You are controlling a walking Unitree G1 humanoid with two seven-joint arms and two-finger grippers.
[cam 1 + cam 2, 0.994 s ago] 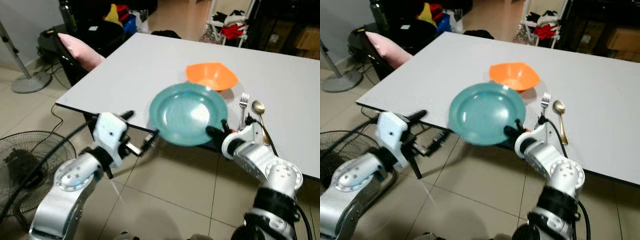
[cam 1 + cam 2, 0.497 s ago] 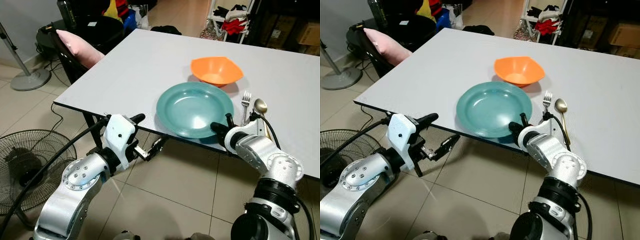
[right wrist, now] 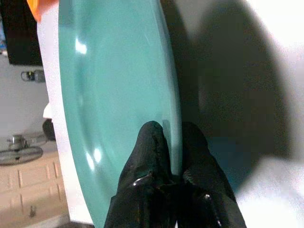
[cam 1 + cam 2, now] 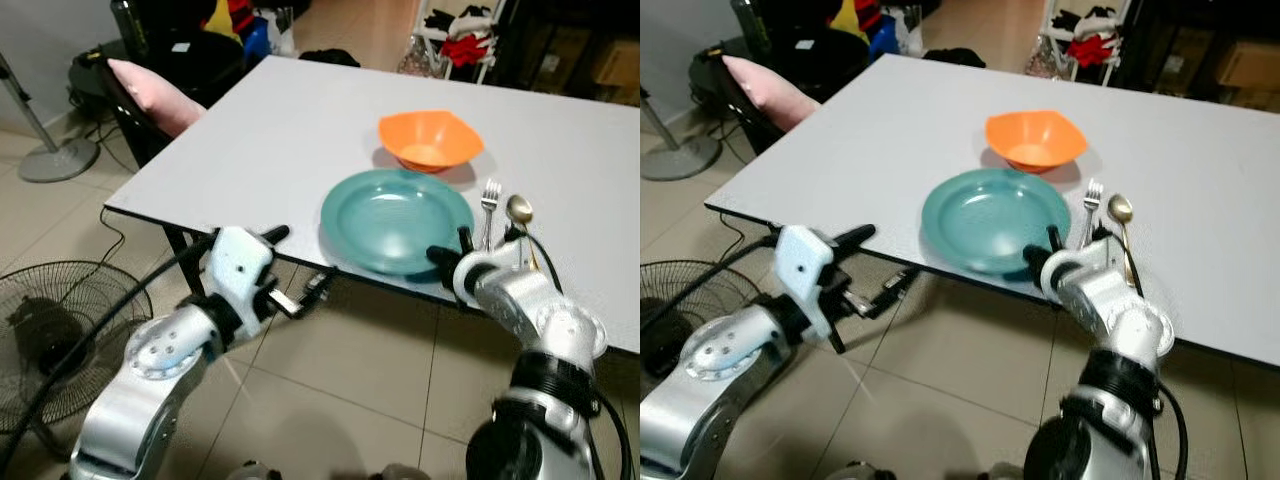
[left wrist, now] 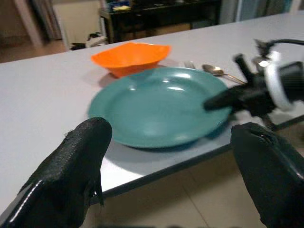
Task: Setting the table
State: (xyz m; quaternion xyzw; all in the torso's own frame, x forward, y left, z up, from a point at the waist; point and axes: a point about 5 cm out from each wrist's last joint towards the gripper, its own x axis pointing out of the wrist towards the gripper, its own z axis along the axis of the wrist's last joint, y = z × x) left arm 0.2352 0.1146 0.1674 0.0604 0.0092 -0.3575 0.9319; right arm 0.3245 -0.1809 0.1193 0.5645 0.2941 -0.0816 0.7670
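Teal plate [image 4: 397,218] now lies farther onto the white table [image 4: 280,130] than half a second ago, near its near edge, just beside the orange bowl [image 4: 429,139] and left of the fork [image 4: 488,208] and spoon [image 4: 518,212]. Right gripper [image 3: 172,142] still pinches its near rim; left gripper [image 5: 166,156] hangs released above table height, just off the edge.

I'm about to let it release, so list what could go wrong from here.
1. The teal plate sits close to the table's near edge, its rim pinched by the right gripper; a pull on release might drag it off.
2. The fork and spoon lie just beside that gripper, so withdrawing could knock them.
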